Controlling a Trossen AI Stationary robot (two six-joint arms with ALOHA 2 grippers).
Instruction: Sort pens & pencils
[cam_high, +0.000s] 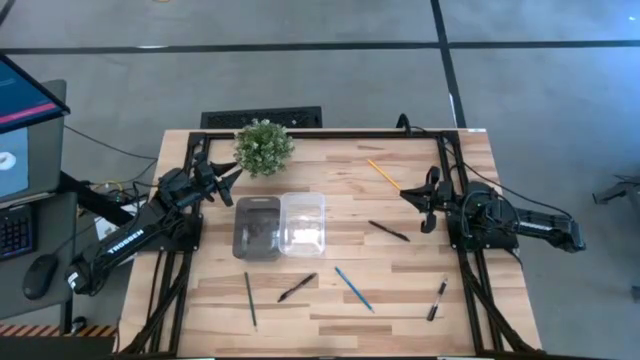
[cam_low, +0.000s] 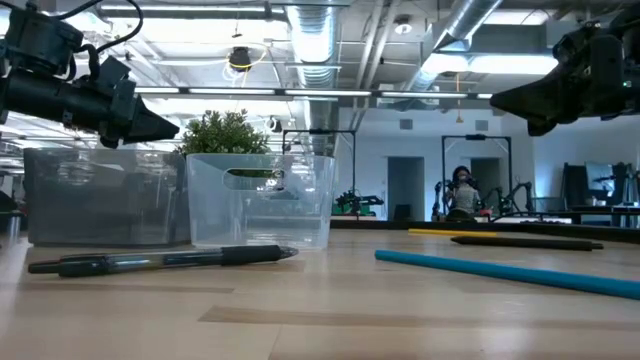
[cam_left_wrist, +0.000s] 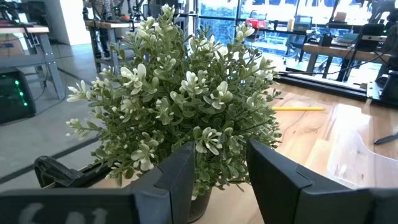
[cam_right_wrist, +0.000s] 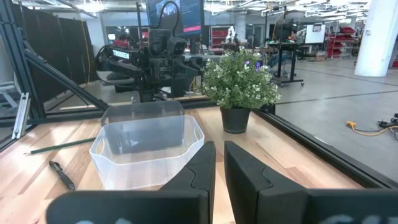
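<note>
Three black pens lie flat on the table: one (cam_high: 388, 231) right of the bins, one (cam_high: 297, 288) in front of them, one (cam_high: 437, 300) near the right front. The yellow pencil (cam_high: 383, 173) lies toward the far right. The blue pencil (cam_high: 353, 288) and the dark green pencil (cam_high: 250, 300) lie near the front. My left gripper (cam_high: 232, 178) hovers open beside the potted plant (cam_high: 263, 147), touching nothing. My right gripper (cam_high: 407, 195) hovers above the table just past the yellow pencil's near end. Its fingers (cam_right_wrist: 205, 165) are shut to a thin slit and hold nothing.
A grey bin (cam_high: 257, 227) and a clear bin (cam_high: 303, 222) stand side by side at mid-table, both without pens or pencils. The plant stands at the far edge, right in front of my left gripper (cam_left_wrist: 221, 168). Black frame rails (cam_high: 445, 170) run along the table's sides.
</note>
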